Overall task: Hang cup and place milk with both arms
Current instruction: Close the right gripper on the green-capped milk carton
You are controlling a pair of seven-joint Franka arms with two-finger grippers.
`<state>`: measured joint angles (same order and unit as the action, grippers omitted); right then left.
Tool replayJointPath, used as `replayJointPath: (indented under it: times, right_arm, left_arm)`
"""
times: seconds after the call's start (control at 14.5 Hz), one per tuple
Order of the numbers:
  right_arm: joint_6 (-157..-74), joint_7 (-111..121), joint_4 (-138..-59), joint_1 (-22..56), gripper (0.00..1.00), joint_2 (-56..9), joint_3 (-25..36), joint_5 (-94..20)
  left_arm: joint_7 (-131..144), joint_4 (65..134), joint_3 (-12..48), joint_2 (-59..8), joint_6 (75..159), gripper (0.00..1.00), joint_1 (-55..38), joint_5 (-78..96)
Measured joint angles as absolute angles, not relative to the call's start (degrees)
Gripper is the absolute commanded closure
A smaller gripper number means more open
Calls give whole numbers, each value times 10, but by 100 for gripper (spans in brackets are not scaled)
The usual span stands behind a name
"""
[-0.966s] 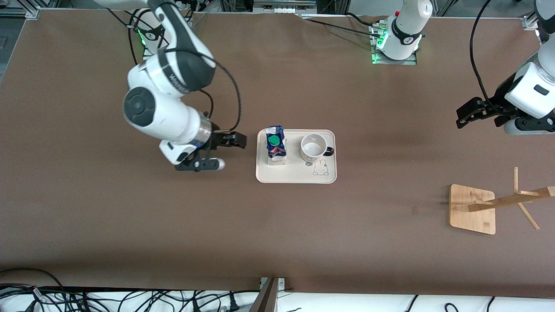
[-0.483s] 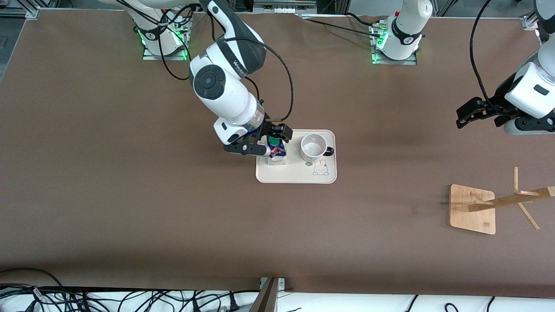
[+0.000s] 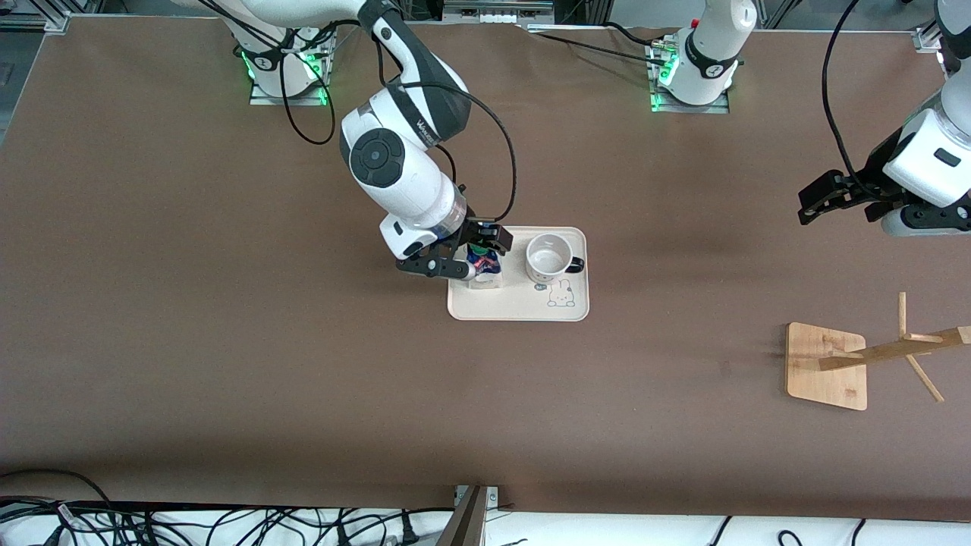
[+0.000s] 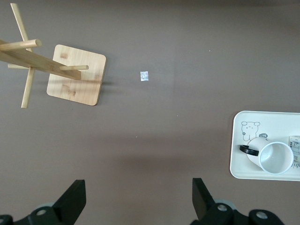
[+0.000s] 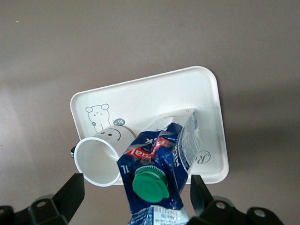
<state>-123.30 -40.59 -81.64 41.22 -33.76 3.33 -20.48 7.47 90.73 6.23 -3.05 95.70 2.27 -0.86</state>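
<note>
The milk, a blue-and-white carton with a green cap, stands on the cream tray beside the cup. The cup is white with a black handle and stands upright. My right gripper is over the milk, open, with one finger on each side of the carton and not pressing it. The cup shows just beside the carton. My left gripper waits open and empty above the table at the left arm's end. The left wrist view also shows the cup.
A wooden cup rack with slanted pegs stands at the left arm's end, nearer the front camera than the tray; it also shows in the left wrist view. A rabbit drawing is printed on the tray. A small scrap lies on the table.
My right arm swung from the table at the right arm's end to the tray and came down with its open fingers around the milk. The left arm has not moved.
</note>
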Motion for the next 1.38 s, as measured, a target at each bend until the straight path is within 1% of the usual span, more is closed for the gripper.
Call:
replayJointPath:
  times: [0.48, 1.38]
  right_arm:
    - [-1255, -405, -816, 428, 0, -367, 33, -199]
    - [-1255, -390, -816, 443, 0, -381, 33, -162]
  left_arm:
    - [75, 907, 62, -31, 957, 0, 23, -9]
    - [74, 907, 62, -31, 957, 0, 23, -9]
